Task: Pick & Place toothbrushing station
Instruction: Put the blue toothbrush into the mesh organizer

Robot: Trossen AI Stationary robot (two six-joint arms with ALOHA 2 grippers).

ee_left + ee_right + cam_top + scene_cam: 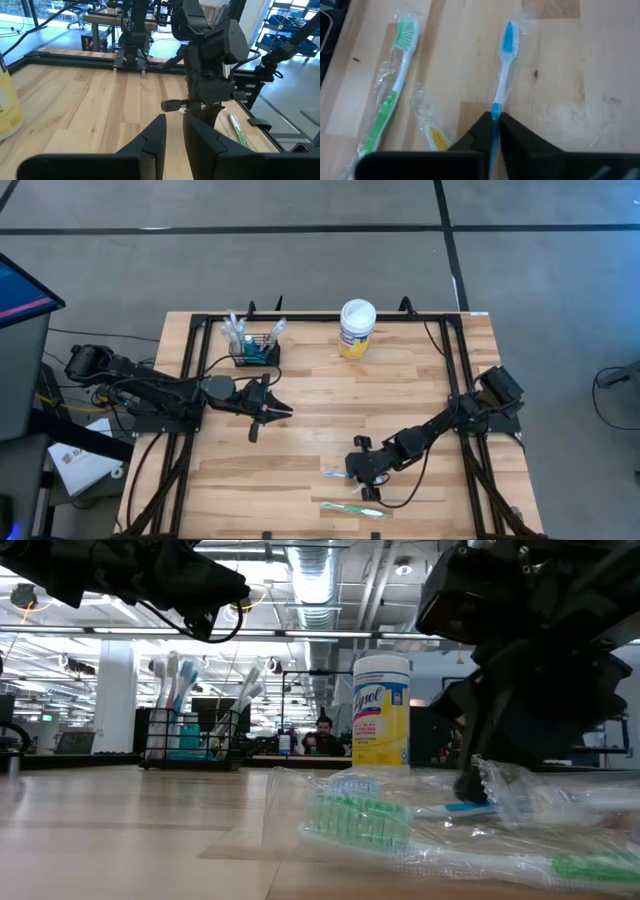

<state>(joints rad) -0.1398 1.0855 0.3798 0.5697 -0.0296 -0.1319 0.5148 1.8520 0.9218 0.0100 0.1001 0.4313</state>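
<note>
Near the table's front edge, the right gripper [494,119] is clamped on the wrapped blue toothbrush [504,60], with a green toothbrush [395,82] lying just beside it. The wire-mesh basket [255,352] stands by the rear rail, well apart. The left gripper [272,409] hovers mid-table, jaws nearly closed, holding nothing, with bare wood around it

We are looking at a robotics lab or workshop: a pale wooden plank table [330,395] on grey concrete flooring [250,260], exposed silver ceiling ducts [318,580] overhead (fluorescent lights too), and blue storage shelving [294,20] beyond.
</note>
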